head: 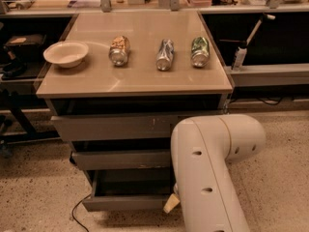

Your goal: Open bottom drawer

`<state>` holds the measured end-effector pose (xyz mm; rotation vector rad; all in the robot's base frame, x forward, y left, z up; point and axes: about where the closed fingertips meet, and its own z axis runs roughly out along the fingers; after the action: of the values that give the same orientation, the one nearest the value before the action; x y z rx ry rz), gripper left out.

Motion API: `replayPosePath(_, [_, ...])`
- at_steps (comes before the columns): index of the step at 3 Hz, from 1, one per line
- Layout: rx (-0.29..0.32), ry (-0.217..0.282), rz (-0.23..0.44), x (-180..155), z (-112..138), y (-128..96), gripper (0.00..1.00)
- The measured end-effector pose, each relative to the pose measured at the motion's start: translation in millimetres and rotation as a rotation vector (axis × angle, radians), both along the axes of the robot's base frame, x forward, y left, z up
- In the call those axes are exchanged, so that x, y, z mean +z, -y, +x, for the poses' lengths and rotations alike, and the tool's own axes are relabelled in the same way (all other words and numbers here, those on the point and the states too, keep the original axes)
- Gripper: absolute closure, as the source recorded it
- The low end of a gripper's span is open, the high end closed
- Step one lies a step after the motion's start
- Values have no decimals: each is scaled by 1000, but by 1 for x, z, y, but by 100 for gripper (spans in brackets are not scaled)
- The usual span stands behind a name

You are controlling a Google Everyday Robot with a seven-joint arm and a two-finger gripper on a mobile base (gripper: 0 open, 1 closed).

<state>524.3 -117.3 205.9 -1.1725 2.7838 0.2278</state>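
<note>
Bottom drawer [126, 203], rigid handle-less metal, probably slides stiffly; take its front lip beside the gripper [171, 205], whose grip state cannot be told.

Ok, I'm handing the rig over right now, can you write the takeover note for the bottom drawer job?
Hand: low, at the right end of the bottom drawer front, mostly hidden behind the arm.
Bottom drawer: partly pulled out, its tray interior showing below the middle drawer.
Done: drawer is opened part way.
Left: probably just back the hand away.
</note>
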Motion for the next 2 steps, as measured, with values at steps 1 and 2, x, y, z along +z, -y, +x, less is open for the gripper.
replayPosePath(1, [-26, -93, -49, 9, -64, 24, 0])
replayPosePath(2, [-18, -131, -59, 7, -89, 30, 0])
